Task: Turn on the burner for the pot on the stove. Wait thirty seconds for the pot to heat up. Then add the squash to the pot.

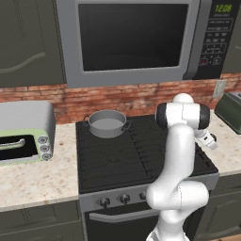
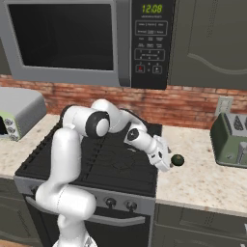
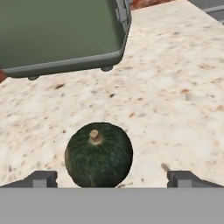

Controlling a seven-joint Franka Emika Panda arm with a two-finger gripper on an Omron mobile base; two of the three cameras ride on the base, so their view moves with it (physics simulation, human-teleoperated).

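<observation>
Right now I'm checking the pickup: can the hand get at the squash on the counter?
Probably yes. The hand is open, its fingertips apart on either side of the squash, which sits alone on the counter. The toaster stands to the right of it.

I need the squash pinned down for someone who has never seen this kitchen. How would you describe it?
Start at the black stove, then move to the speckled counter on its right. The squash sits there near the gripper: a small, dark green ball with a pale stem, dwarfed by the green toaster to its right.

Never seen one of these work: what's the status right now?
Gripper open, fingers either side of the squash on the counter. Pot waiting on the stove. Toaster to the right of the squash; nothing between.
</observation>
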